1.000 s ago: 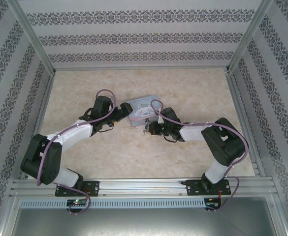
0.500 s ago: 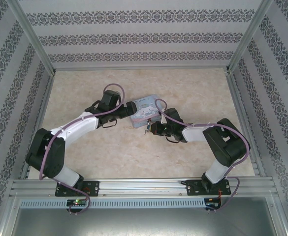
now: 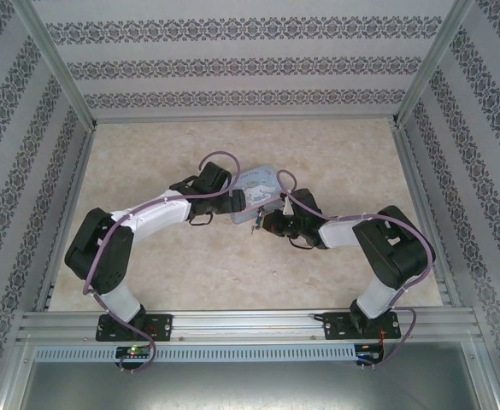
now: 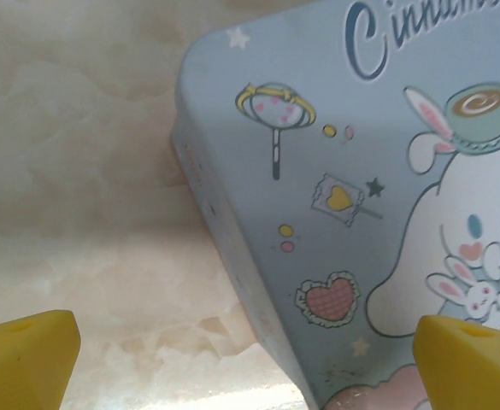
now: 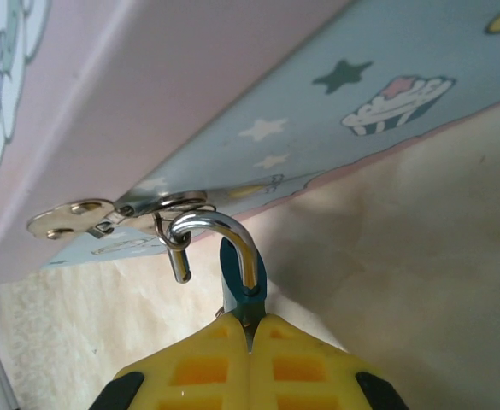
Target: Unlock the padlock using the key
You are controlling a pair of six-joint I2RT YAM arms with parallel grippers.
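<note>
Left gripper [image 4: 248,346]: jaws apart, straddling the left corner of the tin [image 4: 335,213], holding nothing. Padlock [image 5: 241,295] hangs from the hasp [image 5: 160,205] on the tin's near edge, with its long axis in line with the right gripper [image 5: 250,329], jaws clamped on its blue body. Right arm is nearer. Open table [image 3: 198,265] on the tin's near side.
</note>
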